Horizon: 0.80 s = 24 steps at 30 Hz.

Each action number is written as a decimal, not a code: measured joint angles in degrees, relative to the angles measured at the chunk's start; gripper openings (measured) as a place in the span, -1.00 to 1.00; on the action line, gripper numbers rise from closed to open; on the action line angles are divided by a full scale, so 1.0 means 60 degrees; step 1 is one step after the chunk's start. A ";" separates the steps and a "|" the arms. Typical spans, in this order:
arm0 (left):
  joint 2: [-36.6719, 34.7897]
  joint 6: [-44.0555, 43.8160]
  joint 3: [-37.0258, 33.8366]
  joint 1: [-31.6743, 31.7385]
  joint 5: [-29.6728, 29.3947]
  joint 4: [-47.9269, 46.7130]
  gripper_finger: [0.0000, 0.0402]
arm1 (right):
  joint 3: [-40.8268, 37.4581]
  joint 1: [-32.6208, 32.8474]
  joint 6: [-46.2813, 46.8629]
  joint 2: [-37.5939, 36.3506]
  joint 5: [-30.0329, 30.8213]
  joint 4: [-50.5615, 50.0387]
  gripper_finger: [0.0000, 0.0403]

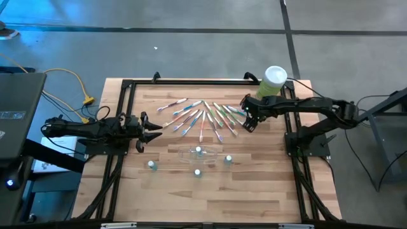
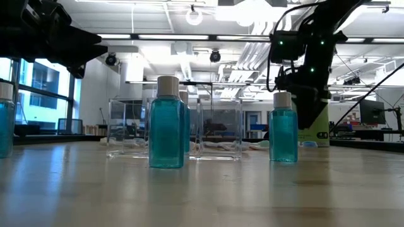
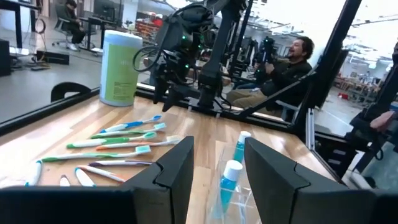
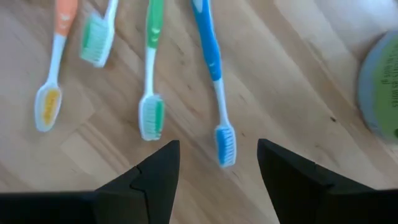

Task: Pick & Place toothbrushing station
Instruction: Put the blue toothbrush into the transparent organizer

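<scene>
The toothbrushes [image 1: 200, 117] lie fanned out on the tabletop [image 1: 254, 191] a little toward its far edge, and just nearer than them stands the clear holder [image 1: 198, 153] with small white-capped bottles of blue liquid [image 1: 151, 165] in and around it. The right gripper [image 4: 217, 163] hangs over the right end of the fan, its fingers spread and empty above a blue toothbrush [image 4: 212, 74], with the green canister [image 1: 272, 83] behind it near the far right corner. The left gripper [image 1: 152, 130] waits at the left edge, its fingers apart and holding nothing.
</scene>
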 joint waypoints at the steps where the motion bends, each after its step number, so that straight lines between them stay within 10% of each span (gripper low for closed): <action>1: 0.0000 -0.0048 0.0000 -0.0004 0.0000 0.0000 -0.31 | 0.0000 -0.0040 -0.0127 0.0000 -0.0162 -0.0004 0.03; 24: 0.0003 -0.1630 0.0000 0.0000 0.0157 0.0000 -0.31 | -0.0731 -0.0122 -0.1198 0.0073 -0.0056 0.0234 0.03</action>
